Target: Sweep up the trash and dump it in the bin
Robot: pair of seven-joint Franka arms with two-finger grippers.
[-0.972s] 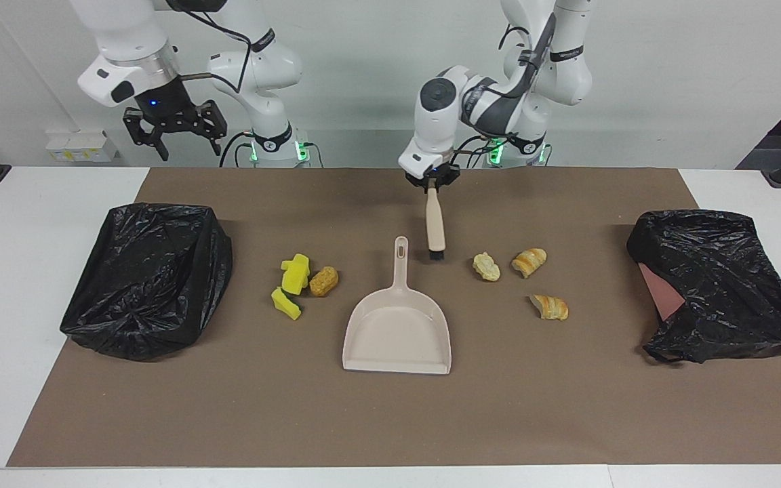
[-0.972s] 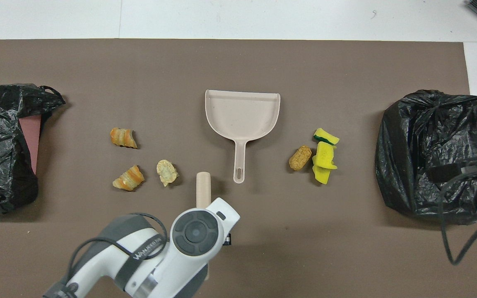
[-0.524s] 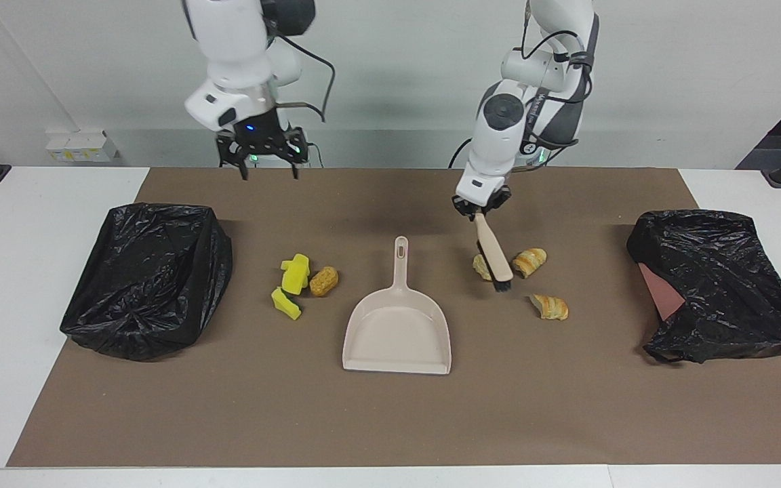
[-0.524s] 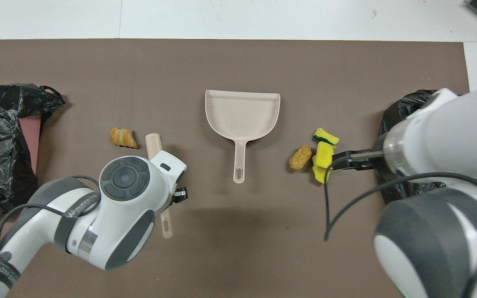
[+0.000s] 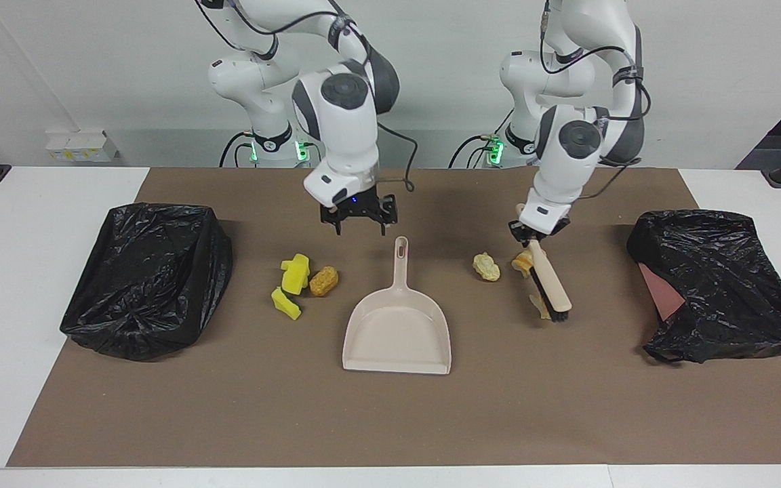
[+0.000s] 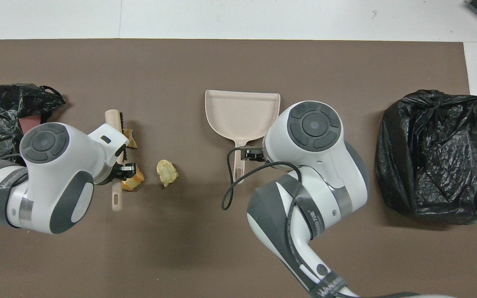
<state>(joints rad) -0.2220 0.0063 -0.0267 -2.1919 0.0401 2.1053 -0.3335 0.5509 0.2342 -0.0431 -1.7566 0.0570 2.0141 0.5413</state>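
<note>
My left gripper (image 5: 535, 236) is shut on a beige brush (image 5: 550, 285) with black bristles, held tilted. The bristles are down at one golden croissant-like piece (image 5: 537, 304); another (image 5: 519, 260) lies beside the handle. A pale bread piece (image 5: 487, 266) lies between them and the beige dustpan (image 5: 397, 332). My right gripper (image 5: 359, 226) is open and empty, well above the dustpan's handle tip. Yellow sponge chunks (image 5: 294, 271) and a brown bun-like lump (image 5: 323, 280) lie toward the right arm's end. In the overhead view the right arm hides them; the brush (image 6: 112, 118), pale piece (image 6: 167, 172) and dustpan (image 6: 242, 111) show.
A bin lined with a black bag (image 5: 146, 278) stands at the right arm's end of the brown mat (image 5: 390, 420). A crumpled black bag (image 5: 716, 278) with a reddish-brown side showing lies at the left arm's end.
My left gripper has carried the brush toward the left arm's end, from beside the pale piece to the two croissant-like pieces. My right gripper has swung down toward the dustpan's handle.
</note>
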